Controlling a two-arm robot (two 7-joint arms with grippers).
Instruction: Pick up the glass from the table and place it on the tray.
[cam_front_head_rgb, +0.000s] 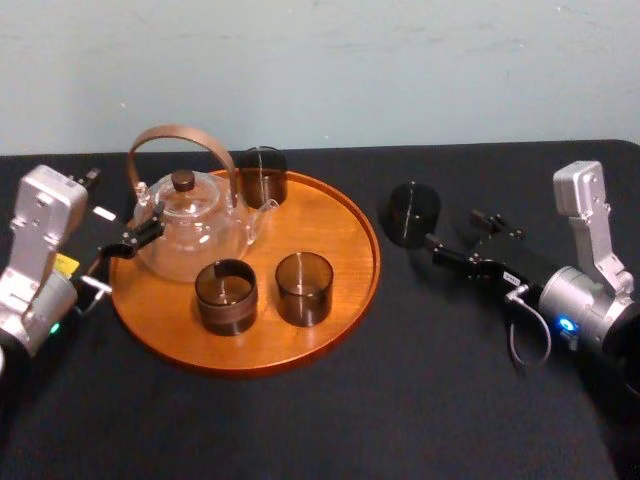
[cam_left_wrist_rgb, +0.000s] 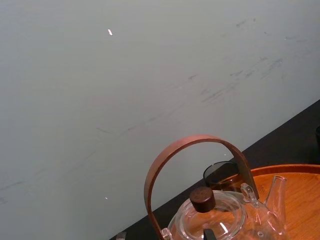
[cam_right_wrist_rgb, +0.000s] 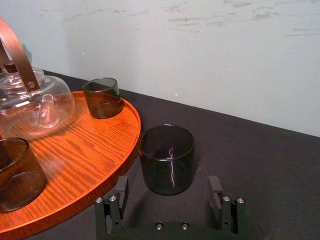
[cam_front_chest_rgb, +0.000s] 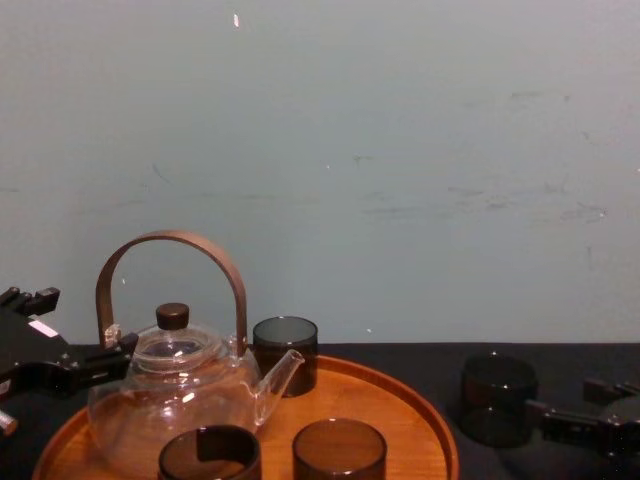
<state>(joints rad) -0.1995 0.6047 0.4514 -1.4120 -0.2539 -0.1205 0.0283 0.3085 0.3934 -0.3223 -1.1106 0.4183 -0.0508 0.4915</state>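
Right wrist view, short smoky-dark glass (cam_right_wrist_rgb: 166, 159) upright on table (cam_right_wrist_rgb: 260, 165), right gripper (cam_right_wrist_rgb: 168, 184) jaws wide near it, left gripper (cam_front_head_rgb: 140, 232) by tray (cam_front_head_rgb: 330, 215)

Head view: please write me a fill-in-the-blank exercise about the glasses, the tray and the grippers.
The tray holds a teapot and ____ dark glasses.
The fourth glass stands on the table, on the robot's ____ side of the tray.
The right gripper, just short of that glass, has its jaws ____.
The left gripper is beside the ____.
Missing words: three; right; open; teapot.
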